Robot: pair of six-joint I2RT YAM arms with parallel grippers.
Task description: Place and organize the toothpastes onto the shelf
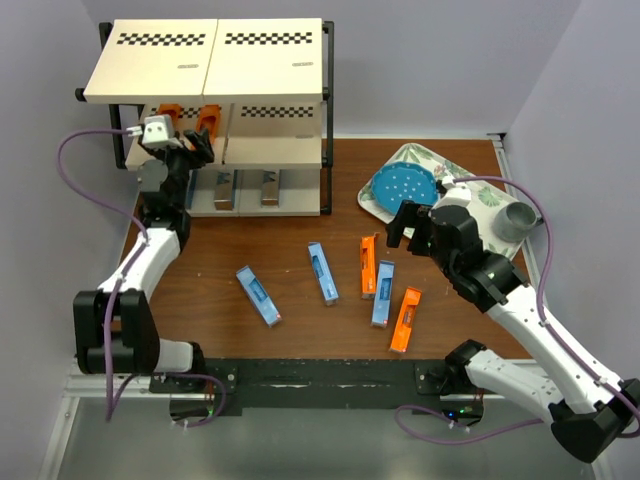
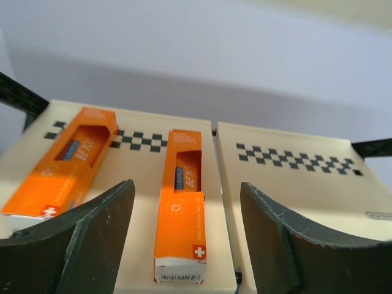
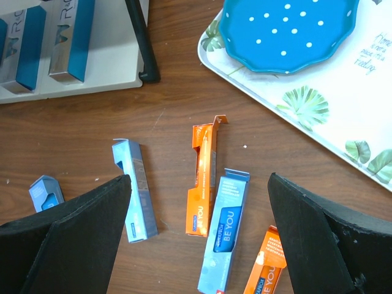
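The shelf (image 1: pixel 205 65) stands at the back left. Two orange toothpastes (image 2: pixel 180 208) (image 2: pixel 64 165) lie on its middle board (image 2: pixel 288 184). Three silver-and-blue ones (image 1: pixel 224 190) (image 1: pixel 270 188) lie on the bottom board. My left gripper (image 1: pixel 200 143) is open and empty at the middle tier, with its jaws either side of the right orange carton and not touching it (image 2: pixel 184 245). My right gripper (image 1: pixel 408 228) is open and empty above the table (image 3: pixel 199 239). Below it lie an orange carton (image 3: pixel 202 184), light blue cartons (image 3: pixel 223 229) (image 3: pixel 136 190) (image 3: pixel 46 191) and another orange one (image 3: pixel 266 269).
A floral tray (image 1: pixel 415 152) at the back right holds a blue dotted plate (image 1: pixel 402 188) and a grey cup (image 1: pixel 515 220). The shelf's black frame post (image 3: pixel 142 43) stands near the loose cartons. Walls close in the left, back and right sides.
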